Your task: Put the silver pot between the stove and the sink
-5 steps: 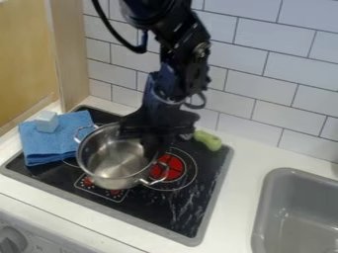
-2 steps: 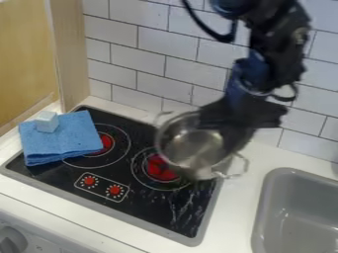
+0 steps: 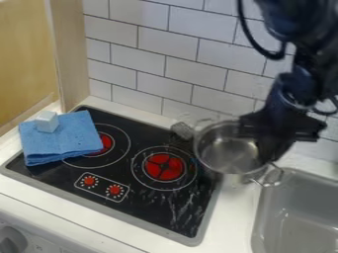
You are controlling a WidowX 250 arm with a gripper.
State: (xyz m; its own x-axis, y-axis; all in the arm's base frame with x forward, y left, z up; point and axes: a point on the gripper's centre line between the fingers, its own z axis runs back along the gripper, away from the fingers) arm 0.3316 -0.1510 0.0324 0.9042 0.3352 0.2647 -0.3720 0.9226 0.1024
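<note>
The silver pot hangs in my gripper over the counter strip between the stove and the sink. Its left side overlaps the stove's right edge in the view, and its right handle lies over the sink's upper left corner. My gripper is shut on the pot's right rear wall, with the fingertips partly hidden inside the pot.
A folded blue cloth with a pale cube on it lies on the stove's left side. Behind the pot's left side a greyish mesh-like object rests near the stove's back edge. The tiled wall stands behind.
The gripper has carried the pot rightward, off the stove's left-middle area and past the right burner. The right burner is now uncovered, while the cloth and cube have stayed put.
</note>
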